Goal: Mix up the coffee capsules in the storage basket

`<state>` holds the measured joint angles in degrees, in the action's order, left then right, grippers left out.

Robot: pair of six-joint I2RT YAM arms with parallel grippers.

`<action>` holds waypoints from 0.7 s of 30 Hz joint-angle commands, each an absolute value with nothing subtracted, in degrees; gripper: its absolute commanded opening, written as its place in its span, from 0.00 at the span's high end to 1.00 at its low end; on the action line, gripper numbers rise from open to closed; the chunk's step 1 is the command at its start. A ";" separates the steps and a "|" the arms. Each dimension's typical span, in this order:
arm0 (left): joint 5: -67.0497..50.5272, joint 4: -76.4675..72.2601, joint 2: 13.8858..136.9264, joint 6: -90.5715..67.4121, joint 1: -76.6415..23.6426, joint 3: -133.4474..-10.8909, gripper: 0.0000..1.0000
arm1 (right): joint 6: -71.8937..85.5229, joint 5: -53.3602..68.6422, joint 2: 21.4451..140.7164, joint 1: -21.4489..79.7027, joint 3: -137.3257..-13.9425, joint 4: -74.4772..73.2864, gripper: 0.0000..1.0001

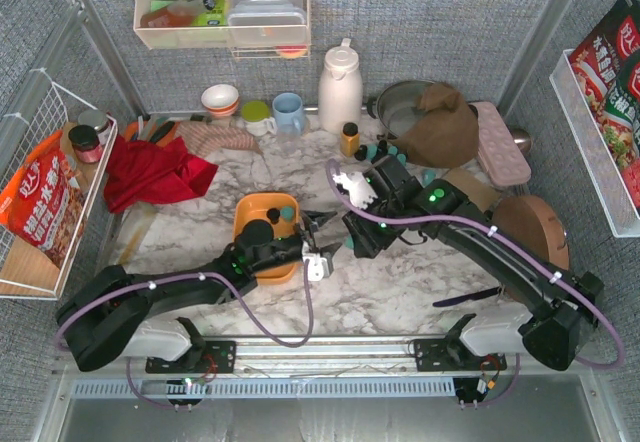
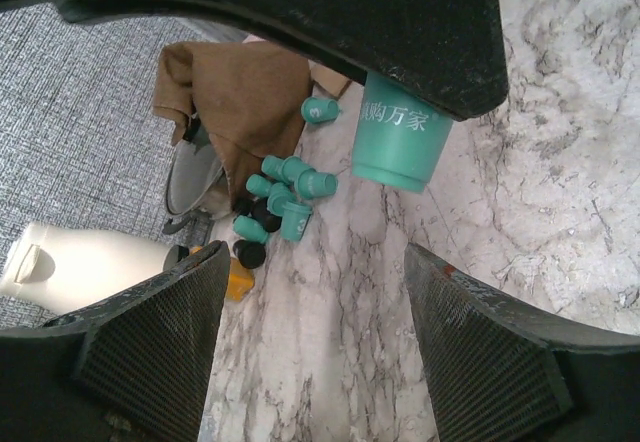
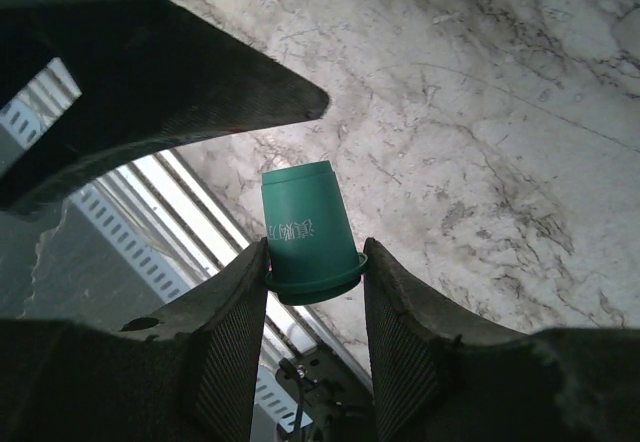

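Marble tabletop (image 1: 400,292), cluttered at the back. The right gripper (image 3: 313,262) is clamped on one teal capsule (image 3: 303,224) near the orange basket (image 1: 247,207), while the left gripper (image 2: 318,262) gapes empty. More pods (image 2: 285,197), teal and black, lie heaped by a brown cloth (image 2: 250,92). They look light, stiff and slick, best pinched just above the flared rim.

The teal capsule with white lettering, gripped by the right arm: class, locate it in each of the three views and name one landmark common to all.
Right wrist: teal capsule at centre, clamped between the right gripper fingers.
Left wrist: upper centre-right, hanging under that gripper.
Top external: too small to make out; the gripper's tips lie just right of the storage basket.
Shared landmark: marble tabletop.
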<state>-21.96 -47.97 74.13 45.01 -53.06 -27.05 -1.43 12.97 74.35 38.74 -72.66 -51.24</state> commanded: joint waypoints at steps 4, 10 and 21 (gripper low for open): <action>-19.67 -47.27 76.50 50.20 -56.03 -28.56 0.23 | -1.93 14.96 75.46 40.36 -74.06 -53.25 0.61; -18.64 -48.99 77.64 50.62 -58.18 -28.33 0.29 | -1.75 14.72 76.32 40.43 -74.18 -52.92 0.61; -17.42 -54.55 80.06 50.80 -60.03 -27.66 0.46 | -1.92 13.71 78.40 40.44 -74.54 -51.59 0.60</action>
<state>-17.89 -49.91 79.64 50.19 -59.81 -28.05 -1.45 13.87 77.73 40.40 -73.73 -52.18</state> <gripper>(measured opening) 0.560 0.438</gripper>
